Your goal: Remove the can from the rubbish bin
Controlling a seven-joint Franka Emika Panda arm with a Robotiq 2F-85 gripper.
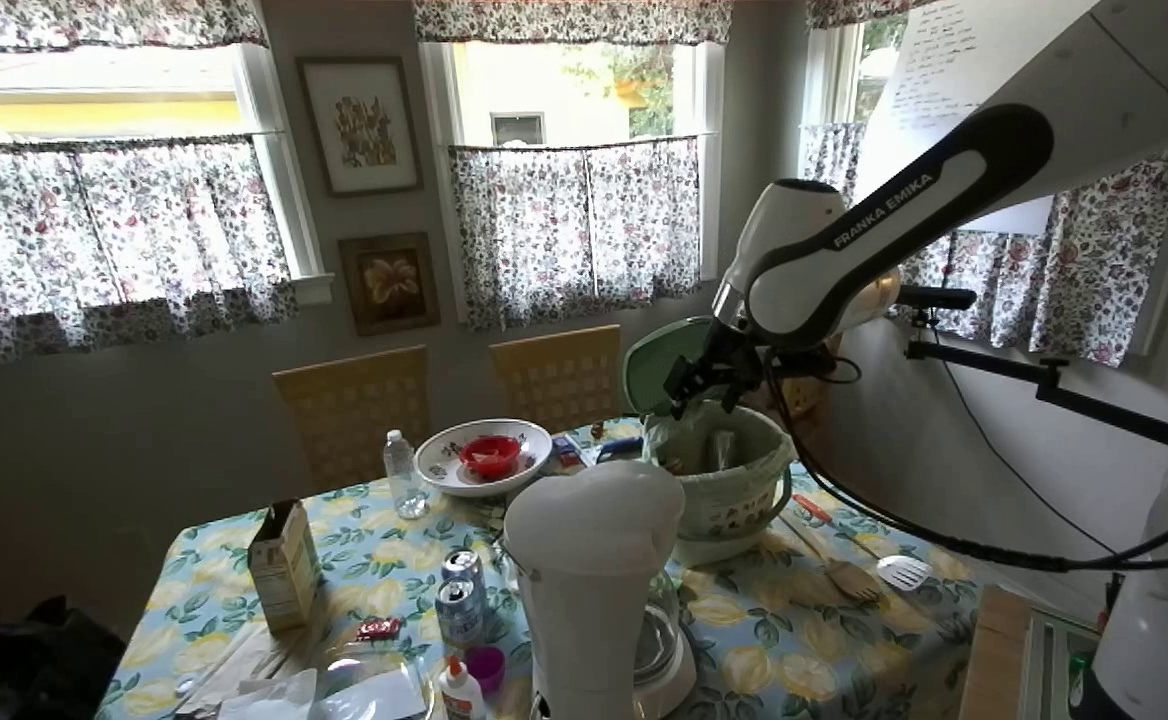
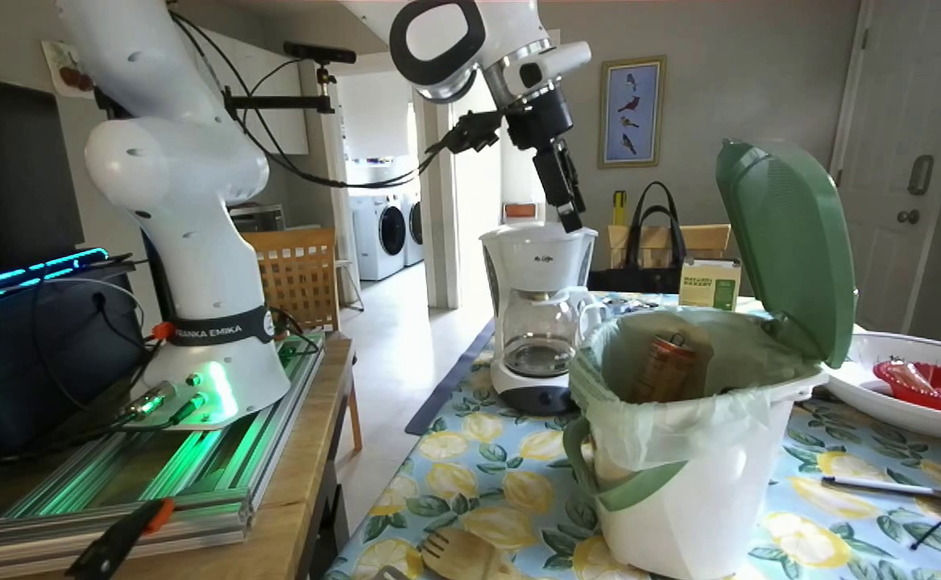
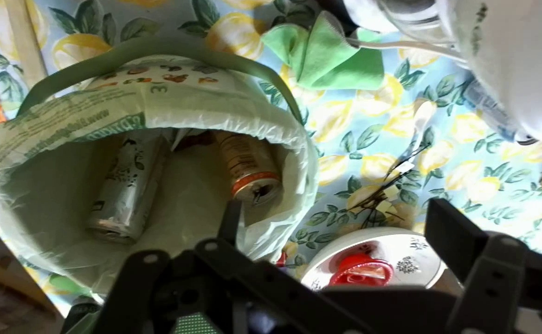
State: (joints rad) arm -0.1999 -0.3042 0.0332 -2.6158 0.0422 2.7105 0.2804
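Note:
The rubbish bin (image 1: pixel 734 505) stands on the table with its green lid (image 1: pixel 656 365) raised; the bin (image 2: pixel 688 499) and lid (image 2: pixel 789 234) also show in an exterior view. A pale bag lines its rim (image 3: pixel 206 116). In the wrist view an orange-banded can (image 3: pixel 250 162) and a silver can (image 3: pixel 129 185) lie inside. The orange can (image 2: pixel 665 369) leans against the inner wall in an exterior view. My gripper (image 3: pixel 336 208) is open and empty, above the bin's edge. In both exterior views the gripper (image 1: pixel 706 398) (image 2: pixel 571 221) is higher than the rim.
A white coffee maker (image 1: pixel 589 570) stands near the bin. A white bowl (image 1: pixel 444 465) holds a red bowl (image 1: pixel 490 455). A plastic bottle (image 1: pixel 404 475), a carton (image 1: pixel 279 570) and drink cans (image 1: pixel 459 610) stand on the table. A wooden utensil (image 1: pixel 849 578) lies beside the bin.

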